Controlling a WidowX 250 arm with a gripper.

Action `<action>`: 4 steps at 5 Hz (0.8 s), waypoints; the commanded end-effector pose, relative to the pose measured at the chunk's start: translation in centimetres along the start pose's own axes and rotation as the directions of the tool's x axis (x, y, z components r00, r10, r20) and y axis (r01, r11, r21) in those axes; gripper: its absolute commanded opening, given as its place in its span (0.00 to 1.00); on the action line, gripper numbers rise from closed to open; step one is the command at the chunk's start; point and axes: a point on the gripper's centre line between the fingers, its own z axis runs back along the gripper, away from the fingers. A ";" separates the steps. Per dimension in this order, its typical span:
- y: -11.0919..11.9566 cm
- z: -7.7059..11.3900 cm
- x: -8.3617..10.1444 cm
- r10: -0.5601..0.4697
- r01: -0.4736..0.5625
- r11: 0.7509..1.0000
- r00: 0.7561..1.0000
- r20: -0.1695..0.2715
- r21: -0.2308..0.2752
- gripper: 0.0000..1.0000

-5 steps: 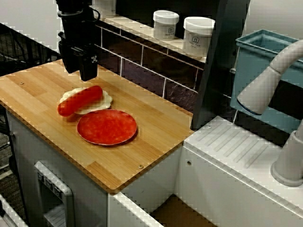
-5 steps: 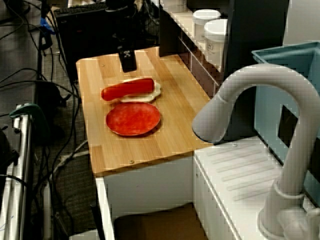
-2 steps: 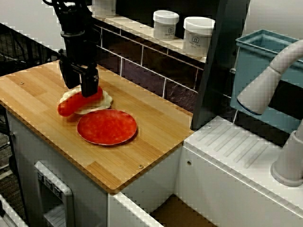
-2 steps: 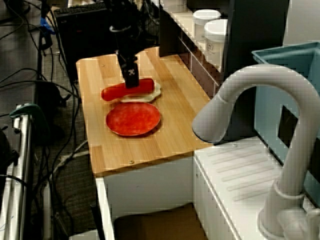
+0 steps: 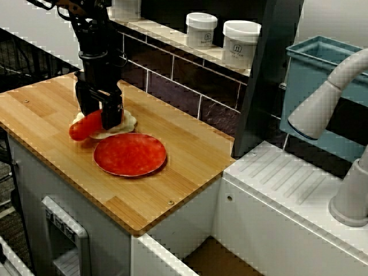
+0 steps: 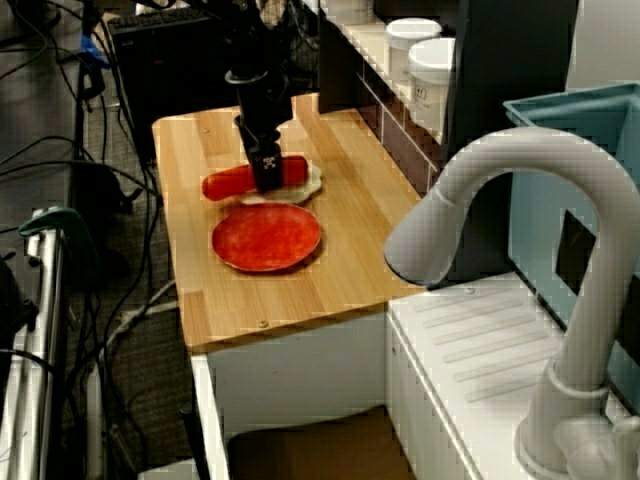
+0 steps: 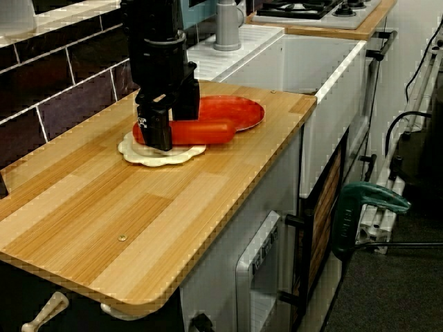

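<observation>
My pincer [image 7: 172, 130] straddles the sausage [image 7: 211, 131] crosswise on its white mat [image 7: 163, 158], fingers flanking for purchase; pinching or spread, I cannot tell.

Red plate [image 5: 130, 154] on wooden counter [image 5: 46, 109]; grey faucet [image 5: 328, 103] beside blue bin [image 5: 310, 75], well apart from it.

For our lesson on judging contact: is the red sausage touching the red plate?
Apart. In the view from above, the sausage lies on the white disc, and the disc's pale edge shows between the sausage and the red plate.
</observation>
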 end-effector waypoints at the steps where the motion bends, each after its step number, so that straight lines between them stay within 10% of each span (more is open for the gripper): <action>1: 0.6 1.8 -0.4 -0.041 0.042 0.999 0.998 0.050 -0.021 0.00; 4: 0.6 7.1 0.0 -0.157 0.169 0.983 0.978 0.140 -0.076 0.00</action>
